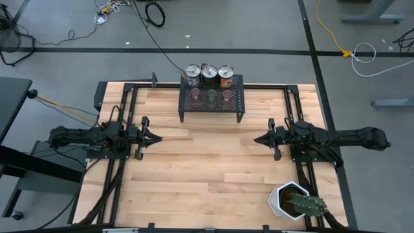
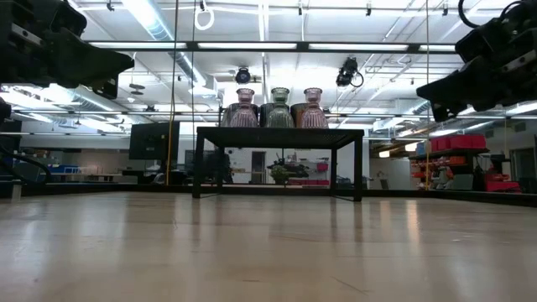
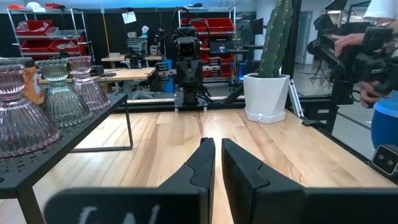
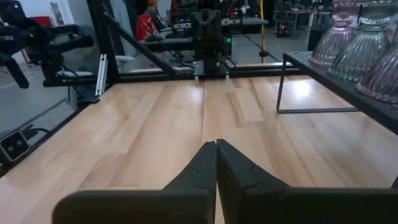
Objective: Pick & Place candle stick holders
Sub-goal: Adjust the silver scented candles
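Observation:
The candle stick holders stand by their bases on a black mesh rack [image 1: 211, 107] at the far middle of the table. Three silvery can-like ones [image 1: 209, 75] form the back row. In front stand three small glass cups: pink [image 1: 196, 97], olive-green [image 1: 211, 98] and pink [image 1: 226, 97]. My left gripper [image 1: 157, 137] hovers level over the table's left side, shut and empty, pointing right. My right gripper [image 1: 257, 138] mirrors it on the right side, shut and empty. In the left wrist view the glass cups [image 3: 59, 93] show beside the shut fingers [image 3: 217, 143].
A white hexagonal pot with a cactus [image 1: 294, 200] stands at the near right corner. Bare wooden tabletop [image 1: 207, 168] lies between the two grippers and toward the near edge. A black frame [image 1: 123, 97] runs around the table. A person's hand [image 3: 367, 93] shows beyond the table.

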`<action>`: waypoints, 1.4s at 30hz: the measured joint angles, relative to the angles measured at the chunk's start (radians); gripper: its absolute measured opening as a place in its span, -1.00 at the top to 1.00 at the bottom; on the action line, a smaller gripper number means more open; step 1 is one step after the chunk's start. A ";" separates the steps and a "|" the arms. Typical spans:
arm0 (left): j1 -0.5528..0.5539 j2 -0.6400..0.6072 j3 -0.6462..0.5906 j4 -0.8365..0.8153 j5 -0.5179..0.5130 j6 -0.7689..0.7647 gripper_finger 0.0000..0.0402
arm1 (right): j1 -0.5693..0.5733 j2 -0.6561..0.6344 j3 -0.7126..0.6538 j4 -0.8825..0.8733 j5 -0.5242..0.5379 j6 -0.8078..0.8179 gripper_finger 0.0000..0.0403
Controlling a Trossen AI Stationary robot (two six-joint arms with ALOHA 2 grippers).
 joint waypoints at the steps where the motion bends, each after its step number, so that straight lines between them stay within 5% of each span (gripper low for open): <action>1: 0.000 0.000 0.000 0.000 0.000 0.000 0.83 | 0.002 -0.015 0.000 -0.018 0.000 0.000 0.96; 14: 0.000 0.000 0.000 0.000 0.000 0.000 0.83 | 0.004 -0.167 0.000 -0.161 -0.007 -0.001 0.96; 42: 0.000 0.000 0.000 0.000 0.000 0.000 0.83 | 0.004 -0.318 0.000 -0.160 -0.019 0.005 0.96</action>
